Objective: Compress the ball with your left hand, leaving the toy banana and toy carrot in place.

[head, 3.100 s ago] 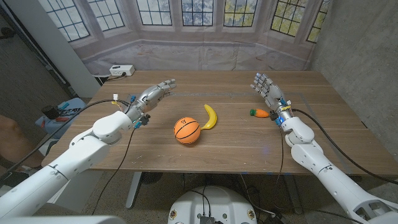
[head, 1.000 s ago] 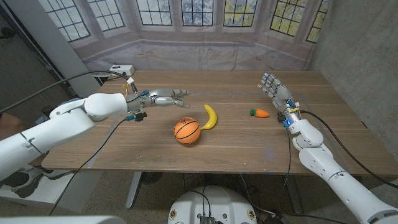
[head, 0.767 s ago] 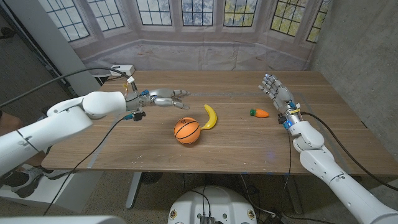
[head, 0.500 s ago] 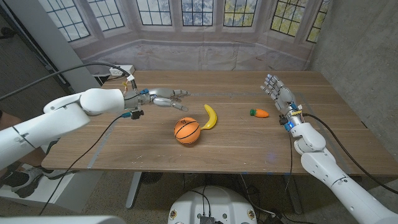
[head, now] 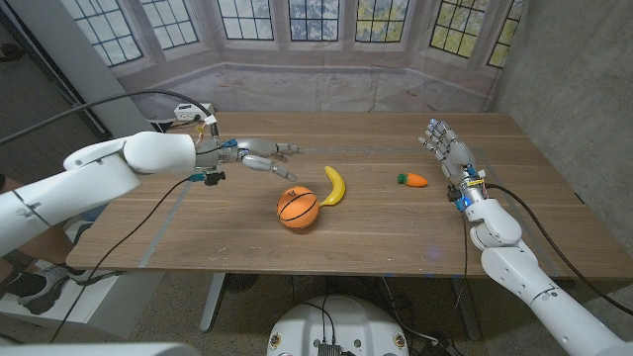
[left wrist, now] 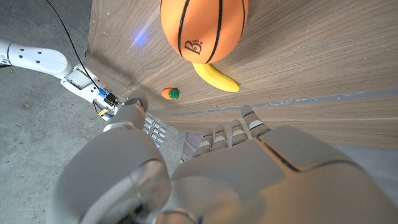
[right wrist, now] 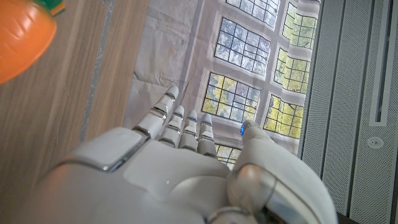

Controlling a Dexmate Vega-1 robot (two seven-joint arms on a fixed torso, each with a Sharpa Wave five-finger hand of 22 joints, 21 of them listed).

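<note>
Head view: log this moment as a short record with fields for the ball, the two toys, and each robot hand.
ball: orange basketball on the wooden table, untouched
toy banana: yellow, just beside the ball on the robot's right and farther back
toy carrot: orange, near the right robot hand
left robot hand: open, fingers extended, behind the ball, not touching it
right robot hand: open, holding nothing

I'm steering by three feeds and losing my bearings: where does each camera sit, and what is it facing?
Head view: from the robot's head, down over the table; both arms, left hand, right hand.
Left wrist view: along the palm of the left hand toward ball, banana, carrot.
Right wrist view: over the right hand toward the windows.
All three views show the carrot.
</note>
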